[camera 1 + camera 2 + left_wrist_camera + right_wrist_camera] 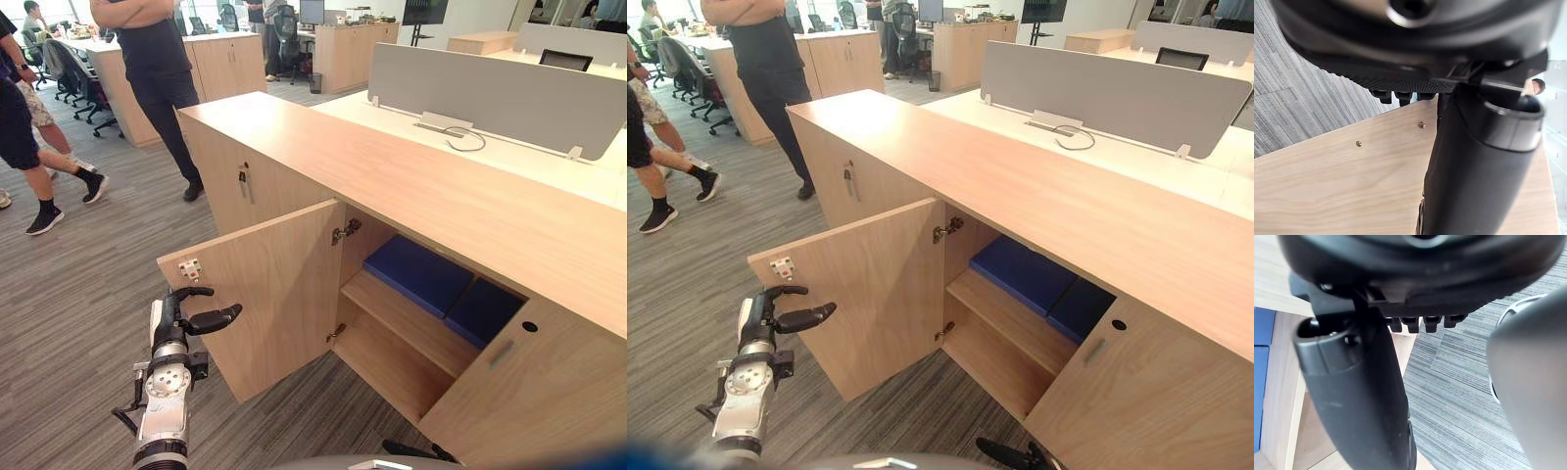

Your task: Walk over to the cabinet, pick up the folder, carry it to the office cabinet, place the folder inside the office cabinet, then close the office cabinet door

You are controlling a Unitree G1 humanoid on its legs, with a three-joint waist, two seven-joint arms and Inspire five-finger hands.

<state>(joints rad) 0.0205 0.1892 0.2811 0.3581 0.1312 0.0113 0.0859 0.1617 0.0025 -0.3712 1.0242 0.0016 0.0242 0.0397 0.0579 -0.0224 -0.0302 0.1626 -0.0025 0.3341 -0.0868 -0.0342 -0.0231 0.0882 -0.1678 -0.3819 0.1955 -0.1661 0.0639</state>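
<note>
Open-plan office with grey striped carpet, crossed by a long pale-wood office cabinet. One cabinet door swung wide out from the office cabinet, baring a shelf inside. Flat on that shelf, well inside the office cabinet: a blue folder, touching or just beside a darker blue folder; no telling the task's own one apart. Judging from that, placing done and only the closing left.

Robot's left hand raised in front of the office cabinet, at the free edge of the cabinet door, fingers loosely curved, thumb spread, holding nothing. Probably set there to push the panel home with curved fingers rather than to grasp it. Contact with the wood hard to confirm; from the left wrist, the door face and its brass screws very close past the fingertips. Robot's right hand low in front of the office cabinet's opening, near the carpet; cannot tell whether curled or straight.

Nothing seen in the swing back to the office cabinet: both folders lying back from the shelf's front edge, hinge unobstructed. A standing person at the far end of the office cabinet, and another person's legs further off, both well apart from the cabinet door. Behind the office cabinet, a grey desk screen.
</note>
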